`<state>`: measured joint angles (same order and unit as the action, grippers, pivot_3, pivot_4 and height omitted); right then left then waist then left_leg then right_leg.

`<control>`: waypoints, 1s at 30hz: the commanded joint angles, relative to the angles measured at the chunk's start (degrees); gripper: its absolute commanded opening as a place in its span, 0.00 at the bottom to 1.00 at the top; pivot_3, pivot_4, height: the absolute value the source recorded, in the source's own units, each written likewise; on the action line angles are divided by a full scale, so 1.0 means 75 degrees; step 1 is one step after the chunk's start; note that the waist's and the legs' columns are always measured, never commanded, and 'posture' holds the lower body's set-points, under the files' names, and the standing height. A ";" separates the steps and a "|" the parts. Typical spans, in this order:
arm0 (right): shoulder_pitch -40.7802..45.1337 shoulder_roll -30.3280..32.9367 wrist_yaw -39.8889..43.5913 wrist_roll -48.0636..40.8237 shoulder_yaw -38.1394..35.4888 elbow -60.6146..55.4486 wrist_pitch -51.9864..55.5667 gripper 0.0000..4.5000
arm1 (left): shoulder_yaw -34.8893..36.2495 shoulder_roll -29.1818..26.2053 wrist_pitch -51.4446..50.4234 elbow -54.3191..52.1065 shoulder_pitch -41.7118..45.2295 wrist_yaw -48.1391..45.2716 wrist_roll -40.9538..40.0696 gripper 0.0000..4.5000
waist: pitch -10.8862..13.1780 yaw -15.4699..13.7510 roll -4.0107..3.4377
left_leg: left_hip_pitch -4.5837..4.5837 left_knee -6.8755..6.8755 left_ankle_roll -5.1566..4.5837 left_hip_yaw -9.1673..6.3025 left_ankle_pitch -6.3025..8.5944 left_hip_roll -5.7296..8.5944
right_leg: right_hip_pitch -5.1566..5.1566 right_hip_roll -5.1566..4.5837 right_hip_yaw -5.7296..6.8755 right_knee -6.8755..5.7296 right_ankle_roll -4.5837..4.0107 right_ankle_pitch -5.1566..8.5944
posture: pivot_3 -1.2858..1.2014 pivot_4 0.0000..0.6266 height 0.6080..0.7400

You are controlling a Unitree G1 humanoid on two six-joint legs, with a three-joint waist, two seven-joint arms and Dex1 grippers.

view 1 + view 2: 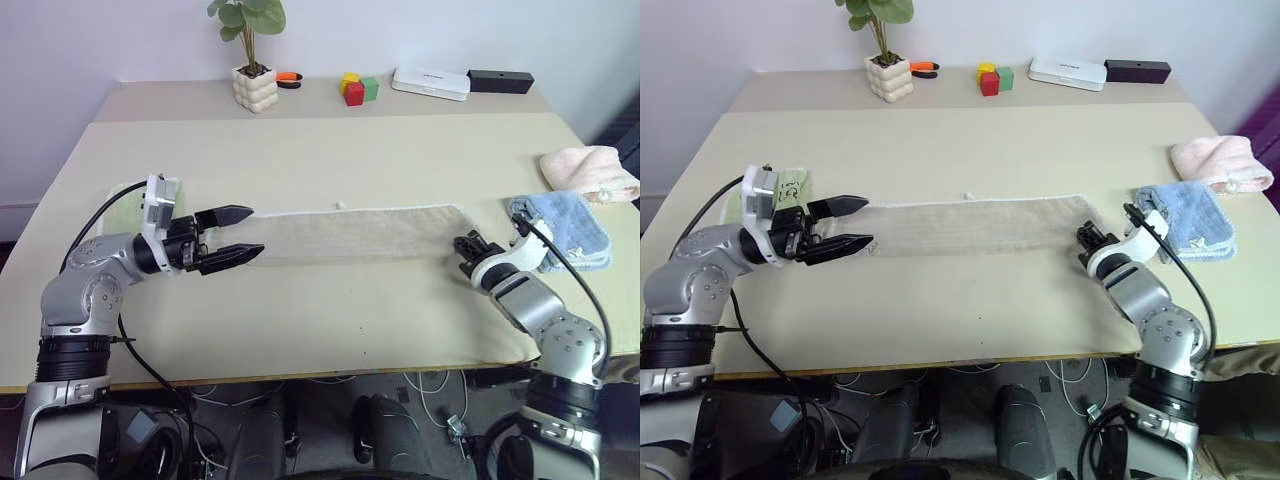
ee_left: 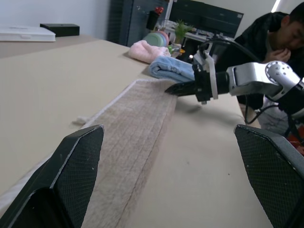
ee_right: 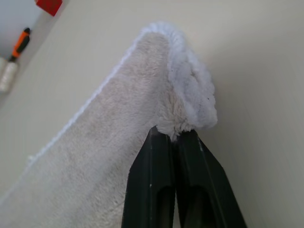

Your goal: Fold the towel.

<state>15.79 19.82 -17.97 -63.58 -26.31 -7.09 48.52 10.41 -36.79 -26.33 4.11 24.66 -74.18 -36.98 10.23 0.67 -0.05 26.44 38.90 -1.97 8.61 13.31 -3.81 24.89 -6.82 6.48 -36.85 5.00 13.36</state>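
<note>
One towel (image 1: 350, 232), beige, already a long narrow strip lying flat across the middle of the table (image 1: 330, 150), running 9 to 3 o'clock as the head camera sees it. White stitched edging along the far side.

Right gripper (image 3: 175, 137) is clenched on the towel's right-end near corner; the wrist view shows both black fingers pressed together with the fluffy edge bunched up just beyond the tips (so the pinch is shallow, only the very edge).

Left gripper (image 1: 236, 235) is released, jaws spread wide, pointing toward 3 o'clock over the towel's left end. It looks to be well above the cloth, not gripping or touching it.

Step in hand, as I judge it: fold the right end in toward the middle. To do it well, the left can stay clear while the right folds its end over. The right's bite looks thin, so lift slowly and keep the strip from twisting or the corner may slip out.

Counts: two grippers; one blue folded cloth (image 1: 568, 230) at 3 o'clock just beyond the towel's right end; one pink cloth (image 1: 590, 170) past that; one light-green cloth (image 1: 790, 190) at 9 o'clock beside the left wrist.
</note>
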 commanded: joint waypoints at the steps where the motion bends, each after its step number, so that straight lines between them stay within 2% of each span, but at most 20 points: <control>1: -0.0262 0.0716 0.0636 0.0173 -0.0049 -0.0628 0.0259 0.02 | 0.0144 -0.0037 0.0204 -0.0091 0.0048 -0.0027 -0.0097 1.00 | 0.0000 0.0002 0.0000 | 0.0000 0.0000 0.0000 0.0000 0.0000 -0.0001 | 0.0000 0.0000 0.0000 0.0003 -0.0001 0.0000 | 0.52 0.24 1.00; 6: -0.0342 0.1350 0.1282 0.0748 0.0307 -0.1038 0.0263 0.02 | 0.0060 -0.0014 0.0362 0.0226 0.0224 -0.0126 -0.0010 1.00 | 0.0000 0.0017 -0.0001 | -0.0001 -0.0004 0.0000 0.0001 0.0000 0.0000 | 0.0001 0.0001 0.0000 0.0006 -0.0005 0.0003 | 0.52 0.24 1.00; 14: 0.0139 0.2633 0.3111 0.3173 0.2581 -0.2371 -0.0504 0.02 | 0.0032 -0.0039 0.0509 0.0477 0.0431 -0.0185 0.0031 1.00 | 0.0002 0.0010 0.0000 | 0.0004 -0.0014 -0.0001 0.0004 0.0000 -0.0001 | 0.0004 0.0002 -0.0001 0.0034 -0.0019 0.0010 | 0.52 0.24 1.00; 18: 0.0782 0.2556 0.3936 0.4012 0.3790 -0.2366 -0.0833 0.02 | 0.0086 -0.0090 0.0421 0.0466 0.0485 -0.0201 -0.0079 1.00 | 0.0002 0.0014 0.0001 | 0.0006 -0.0014 -0.0001 0.0002 0.0001 -0.0002 | 0.0001 0.0003 0.0001 0.0045 -0.0022 0.0010 | 0.52 0.24 1.00; 23: 0.1333 0.1908 0.4800 0.4622 0.4930 -0.2011 -0.1064 0.02 | 0.0217 -0.0246 0.0437 0.0333 0.0314 -0.0153 -0.0078 1.00 | 0.0003 0.0001 0.0003 | 0.0009 -0.0014 -0.0002 0.0003 0.0001 -0.0001 | 0.0002 0.0004 0.0003 0.0046 -0.0014 0.0005 | 0.52 0.24 1.00; 30: 0.1714 0.1144 0.5375 0.5296 0.5621 -0.1538 -0.1239 0.02 | 0.0353 -0.0328 0.0379 -0.0155 -0.0128 0.0107 -0.0156 1.00 | 0.0002 0.0016 0.0004 | 0.0010 -0.0013 -0.0003 0.0010 0.0002 -0.0001 | -0.0001 0.0003 0.0003 0.0056 -0.0008 -0.0001 | 0.52 0.24 1.00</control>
<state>27.28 29.27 21.18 -25.04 15.42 -17.72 40.72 11.22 -38.35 -23.42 5.59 23.91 -73.91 -36.88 10.25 0.79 -0.02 26.52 38.80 -1.99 8.69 13.32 -3.82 24.88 -6.80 6.50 -36.44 4.94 13.36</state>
